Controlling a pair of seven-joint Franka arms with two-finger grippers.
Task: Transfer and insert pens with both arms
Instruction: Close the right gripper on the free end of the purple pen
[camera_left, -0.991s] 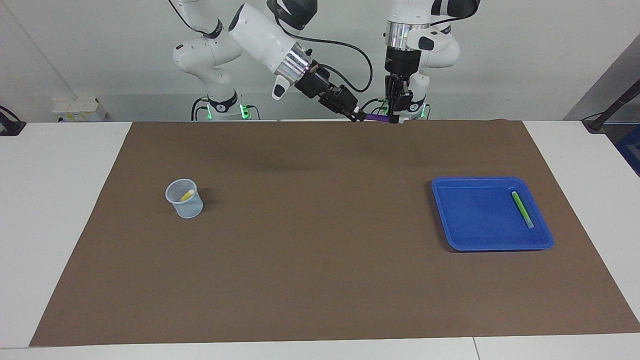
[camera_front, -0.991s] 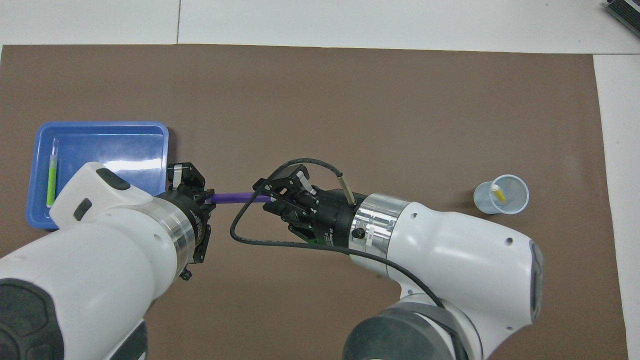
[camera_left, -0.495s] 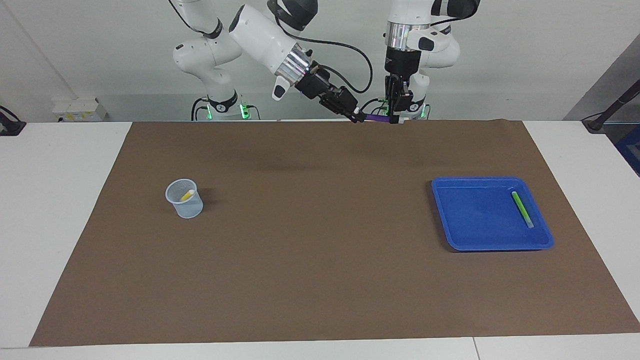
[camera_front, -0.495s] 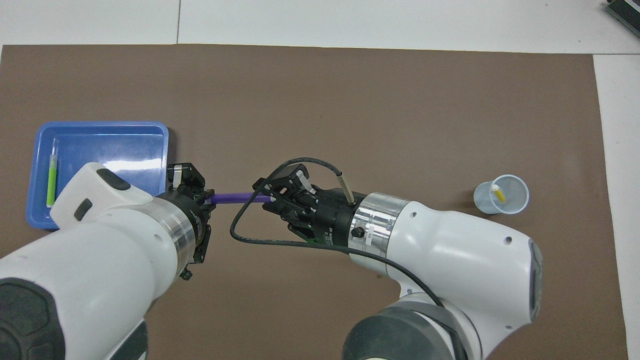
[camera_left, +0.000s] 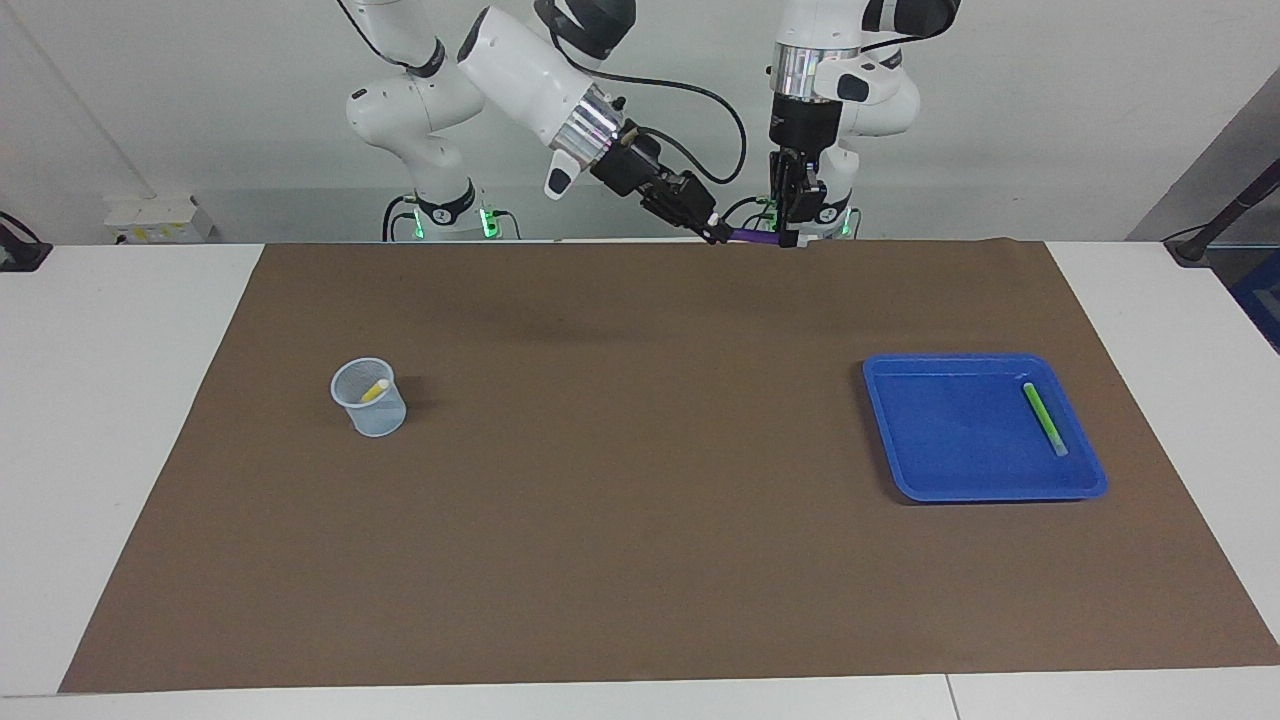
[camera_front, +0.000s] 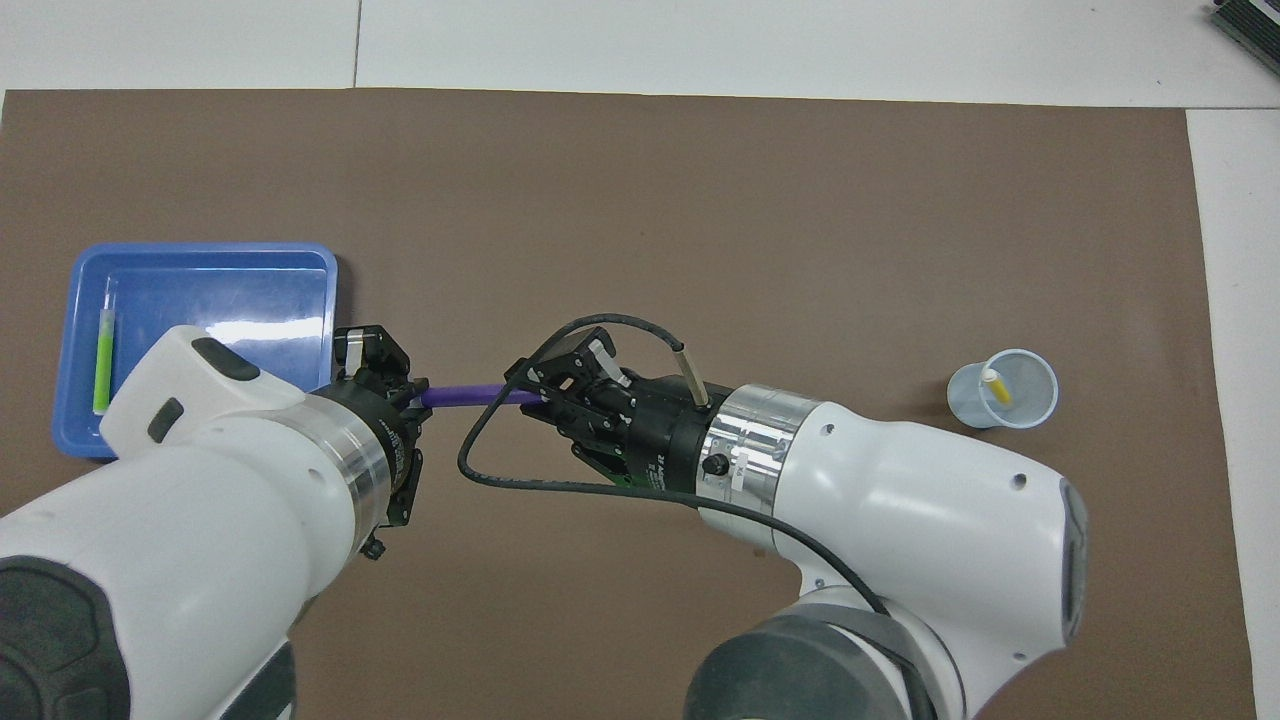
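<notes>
A purple pen (camera_left: 750, 236) (camera_front: 465, 395) hangs level in the air, over the middle of the brown mat. My left gripper (camera_left: 788, 238) (camera_front: 415, 393) points straight down and is shut on one end of it. My right gripper (camera_left: 718, 236) (camera_front: 540, 395) comes in slantwise and sits at the pen's pale other end. A yellow pen (camera_left: 375, 390) (camera_front: 995, 385) stands tilted in a clear cup (camera_left: 380, 420) (camera_front: 965, 400) toward the right arm's end of the table. A green pen (camera_left: 1044, 418) (camera_front: 103, 355) lies in a blue tray (camera_left: 950, 430) (camera_front: 220, 290) toward the left arm's end.
A brown mat (camera_left: 640, 520) covers most of the white table. The bases of my two white arms with green lights (camera_left: 440, 215) stand at the robots' end of the table.
The right gripper has closed a little at the pen's pale end. The left gripper and the purple pen have stayed where they were.
</notes>
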